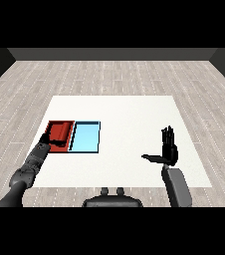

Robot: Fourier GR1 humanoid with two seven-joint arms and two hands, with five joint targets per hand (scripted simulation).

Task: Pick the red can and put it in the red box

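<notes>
Two trays lie side by side near the left edge of the white table (pixel 129 107), the red tray (pixel 67 124) on the outside and the light blue tray (pixel 86 138) touching it on the inner side. I have the left hand (pixel 48 140) reaching over the near-left corner of the red tray, and the red can (pixel 59 133) appears to sit under it inside the tray, though red on red makes its outline hard for me to separate. Whether those fingers are wrapped round the can or already let go, I cannot tell from here. My right hand (pixel 168 149) stands well apart near the right edge of the table, fingers straight and upright, thumb out, holding nothing. By my reading the carry is done; only the release and pulling the left arm clear remain
</notes>
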